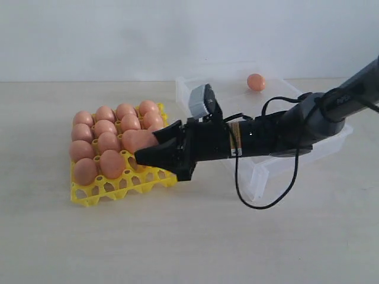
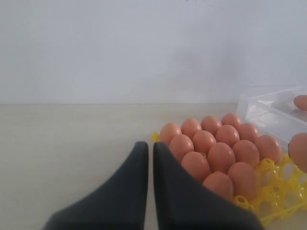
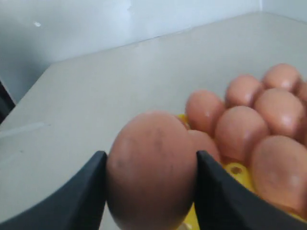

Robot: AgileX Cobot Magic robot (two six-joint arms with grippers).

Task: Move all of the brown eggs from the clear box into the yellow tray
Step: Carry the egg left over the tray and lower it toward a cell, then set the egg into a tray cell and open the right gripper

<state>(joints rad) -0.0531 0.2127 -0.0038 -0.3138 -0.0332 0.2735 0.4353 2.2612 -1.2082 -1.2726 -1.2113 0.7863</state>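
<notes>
Exterior: smooth matte brown egg clamped in black right hand over gridded yellow tray; lone egg in clear box. Left wrist: left hand closed, empty; fourteen eggs seated. Right wrist: oval egg between dark fingers.

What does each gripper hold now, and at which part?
The right gripper holds a brown egg by its opposite sides. The left gripper, shut, holds nothing.

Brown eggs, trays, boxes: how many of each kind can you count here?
Yellow tray: 1
Clear box: 1
Brown eggs: 16 (14 in the tray, 1 in the box, 1 in the right gripper)
Total: 18
</notes>
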